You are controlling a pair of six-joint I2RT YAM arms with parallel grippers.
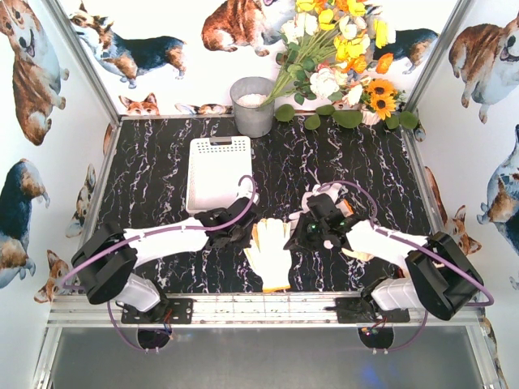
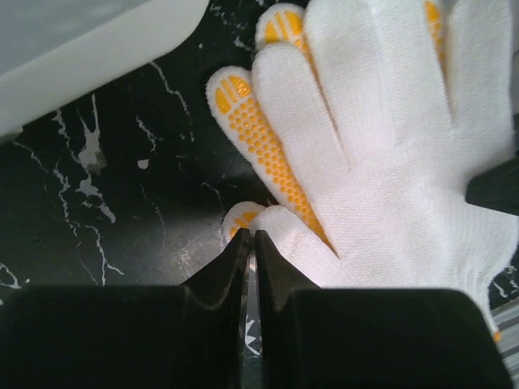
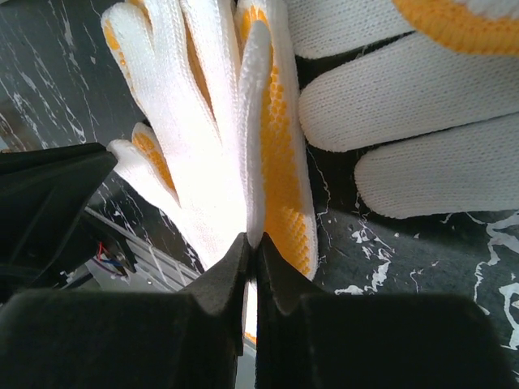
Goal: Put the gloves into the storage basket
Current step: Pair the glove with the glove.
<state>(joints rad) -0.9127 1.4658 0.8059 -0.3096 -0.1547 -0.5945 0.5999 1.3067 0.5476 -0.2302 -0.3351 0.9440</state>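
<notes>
Three views. From above: shows the gloves [image 1: 268, 253] flat at the middle of the bench's [image 1: 146, 178] near edge, left gripper [image 1: 243, 232] and right gripper [image 1: 299, 236] at either side, storage basket [image 1: 217, 144] beyond, left of centre. Left wrist: shows fingers [image 2: 219, 275] pressed together at the gloves' [image 2: 381, 162] thumb tip; cannot tell of any cloth caught. Right wrist: shows jaws closed, pinching the gloves' [image 3: 203, 162] edge; another glove [image 3: 405, 97] just beside, crosswise to them.

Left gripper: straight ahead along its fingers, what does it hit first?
The white gloves: their thumb tips sit right at the tips of the shut left gripper, maybe pinched. The storage basket is off-line, to the side.
</notes>
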